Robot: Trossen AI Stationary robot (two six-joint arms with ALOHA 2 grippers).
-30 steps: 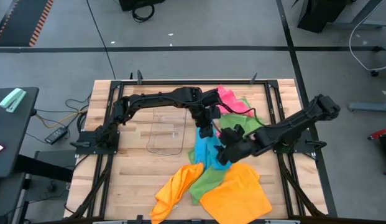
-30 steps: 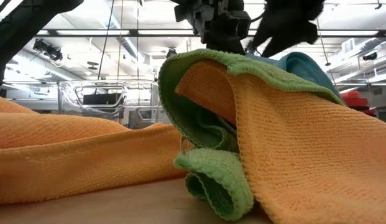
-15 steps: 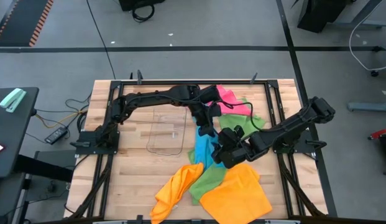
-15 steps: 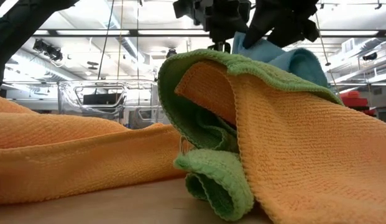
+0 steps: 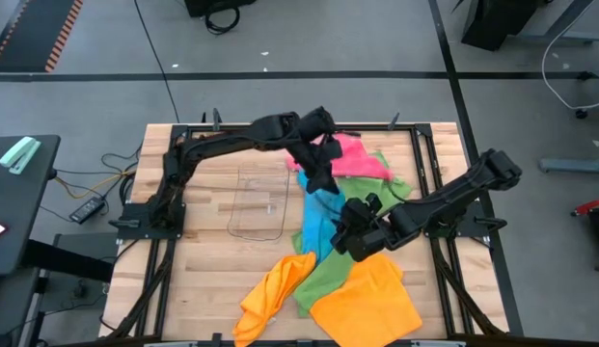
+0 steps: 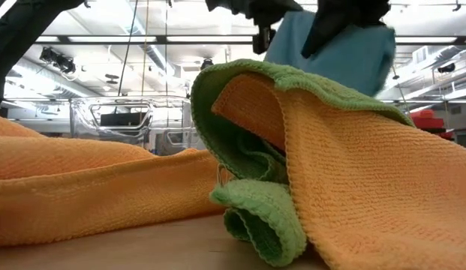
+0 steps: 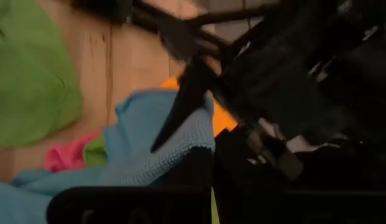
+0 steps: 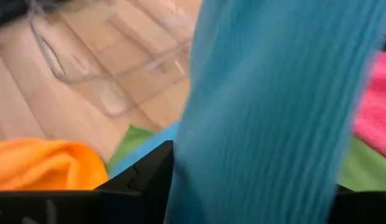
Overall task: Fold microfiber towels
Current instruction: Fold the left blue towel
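A sky blue microfiber towel (image 5: pixel 318 222) (image 6: pixel 330 52) hangs from my shut left gripper (image 5: pixel 323 185) over the middle of the table. My right gripper (image 5: pixel 345 229) (image 8: pixel 255 186) is open beside the towel's lower half. Its fingers stand on either side of the hanging blue sheet (image 8: pixel 273 112). A pink towel (image 5: pixel 357 154) and a green one (image 5: pixel 374 185) lie at the far right. Another green towel (image 5: pixel 323 280) and two orange towels (image 5: pixel 275 289) (image 5: pixel 368 301) lie bunched at the near edge. My left gripper holds the blue towel by its right part, at a hemmed edge (image 7: pixel 186 149), coming from the far left and slanting down. The raised part hangs below the fingers as a sheet, and the near end (image 5: pixel 313 249) rests among the other towels. Whether my right gripper touches the towel, I cannot tell.
A small clear plastic tray (image 5: pixel 258 204) sits left of the towels on the wooden table (image 5: pixel 203 251). The black frame (image 5: pixel 280 125) runs round the table's edges. Bare wood lies at the near left.
My left gripper has risen and drawn toward the far edge, taking the blue towel's right part with it. That part now hangs as a raised sheet, while the near end has stayed on the pile. My right gripper has kept its place.
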